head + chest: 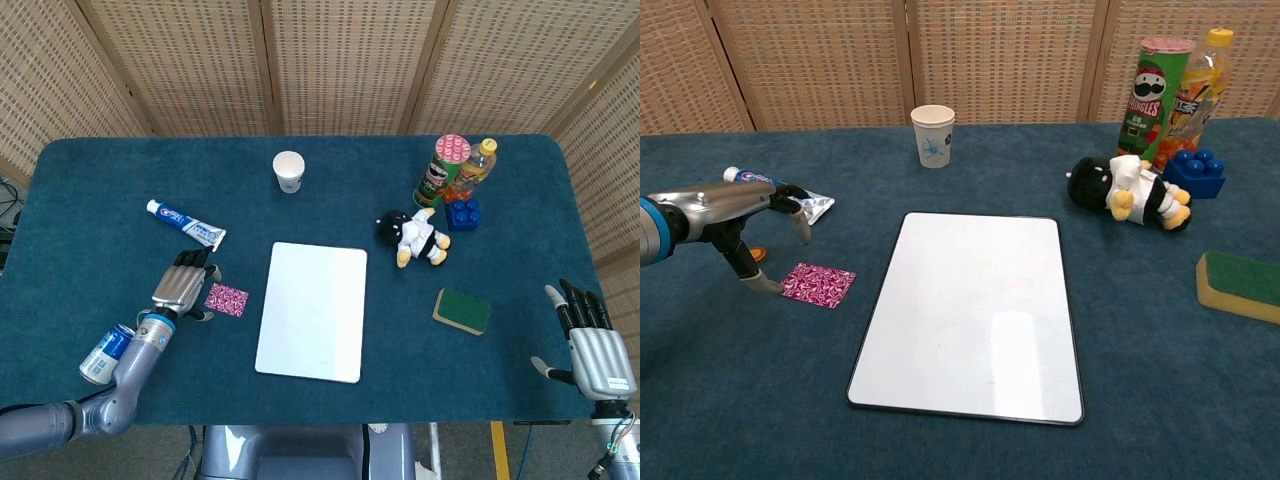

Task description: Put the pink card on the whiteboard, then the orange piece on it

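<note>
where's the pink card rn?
The pink card lies flat on the table left of the whiteboard, not on it. The left robot hand is right beside its left edge.
</note>
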Action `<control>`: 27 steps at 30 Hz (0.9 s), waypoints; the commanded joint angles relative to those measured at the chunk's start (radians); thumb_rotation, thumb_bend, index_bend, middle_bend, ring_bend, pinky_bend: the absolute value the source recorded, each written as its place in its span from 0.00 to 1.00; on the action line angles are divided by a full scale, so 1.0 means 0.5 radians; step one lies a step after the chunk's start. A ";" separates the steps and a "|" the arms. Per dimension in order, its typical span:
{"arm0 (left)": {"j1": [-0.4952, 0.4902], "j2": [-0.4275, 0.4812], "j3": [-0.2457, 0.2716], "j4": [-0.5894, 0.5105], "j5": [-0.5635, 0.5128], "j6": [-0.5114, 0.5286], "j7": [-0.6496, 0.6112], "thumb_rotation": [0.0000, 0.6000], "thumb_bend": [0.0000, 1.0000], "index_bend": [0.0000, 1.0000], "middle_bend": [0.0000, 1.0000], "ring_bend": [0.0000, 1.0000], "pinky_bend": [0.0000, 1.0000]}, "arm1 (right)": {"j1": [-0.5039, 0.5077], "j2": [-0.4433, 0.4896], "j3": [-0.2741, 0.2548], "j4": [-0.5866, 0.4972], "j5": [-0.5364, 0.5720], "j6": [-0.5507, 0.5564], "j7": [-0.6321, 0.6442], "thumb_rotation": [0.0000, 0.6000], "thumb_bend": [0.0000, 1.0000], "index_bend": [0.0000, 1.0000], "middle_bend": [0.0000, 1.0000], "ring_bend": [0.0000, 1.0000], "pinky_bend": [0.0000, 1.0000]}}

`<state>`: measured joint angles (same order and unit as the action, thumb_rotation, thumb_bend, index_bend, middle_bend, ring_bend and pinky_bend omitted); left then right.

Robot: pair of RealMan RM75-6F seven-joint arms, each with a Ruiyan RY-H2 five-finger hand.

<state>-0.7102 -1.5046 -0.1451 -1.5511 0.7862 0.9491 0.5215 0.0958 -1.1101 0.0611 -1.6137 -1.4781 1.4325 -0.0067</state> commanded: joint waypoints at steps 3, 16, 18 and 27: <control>-0.027 -0.059 0.026 0.094 0.028 -0.051 -0.026 1.00 0.10 0.35 0.00 0.00 0.00 | -0.001 0.000 0.000 -0.001 0.000 0.003 -0.002 1.00 0.00 0.00 0.00 0.00 0.00; -0.091 -0.131 0.042 0.213 -0.009 -0.105 -0.010 1.00 0.10 0.35 0.00 0.00 0.00 | -0.001 0.002 -0.001 0.001 0.002 -0.002 0.006 1.00 0.00 0.00 0.00 0.00 0.00; -0.105 -0.142 0.040 0.229 -0.030 -0.118 -0.005 1.00 0.10 0.35 0.00 0.00 0.00 | 0.000 0.001 -0.001 0.000 0.002 -0.003 0.006 1.00 0.00 0.00 0.00 0.00 0.00; -0.149 -0.175 0.049 0.268 -0.105 -0.149 0.031 1.00 0.10 0.35 0.00 0.00 0.00 | 0.000 0.003 -0.001 -0.001 0.004 -0.004 0.009 1.00 0.00 0.00 0.00 0.00 0.00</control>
<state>-0.7828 -1.5907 -0.1217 -1.4184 0.7364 0.8758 0.5352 0.0958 -1.1086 0.0607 -1.6143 -1.4762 1.4303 -0.0022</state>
